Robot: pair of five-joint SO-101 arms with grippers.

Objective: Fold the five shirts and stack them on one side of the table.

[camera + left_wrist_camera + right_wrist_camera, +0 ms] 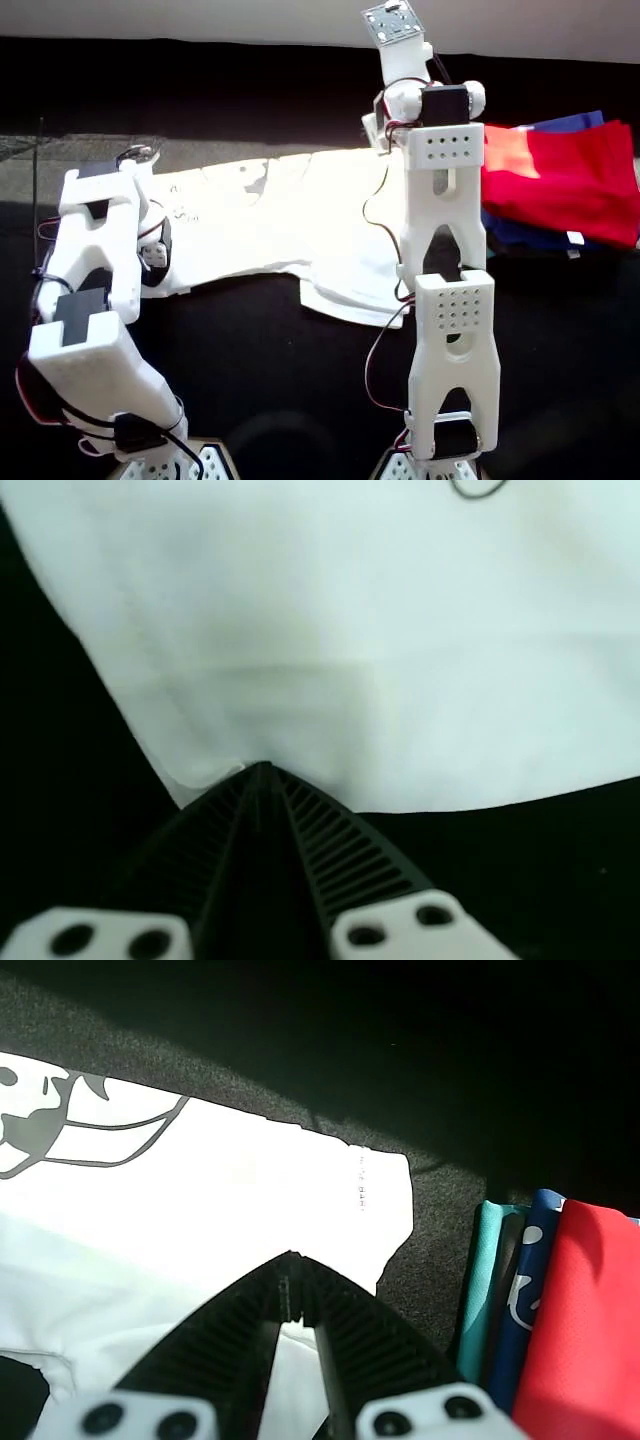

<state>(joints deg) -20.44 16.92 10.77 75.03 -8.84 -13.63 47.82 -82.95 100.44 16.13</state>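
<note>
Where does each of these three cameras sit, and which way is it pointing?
High view: fixed above, behind the arms, looking down on the dark table, a white printed shirt and a folded stack topped in red; the white left arm and right arm show.
Left wrist view: on the left wrist, facing along the black left gripper, shut on the shirt's edge.
Right wrist view: on the right wrist, facing past the shut right gripper to the shirt's print and the stack.
Shared: high and right wrist views show shirt and stack.

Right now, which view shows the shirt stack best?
The high view: most of the stack, red on blue. The right wrist view catches its edge: teal, blue, red layers. The left wrist view faces the white shirt.
</note>
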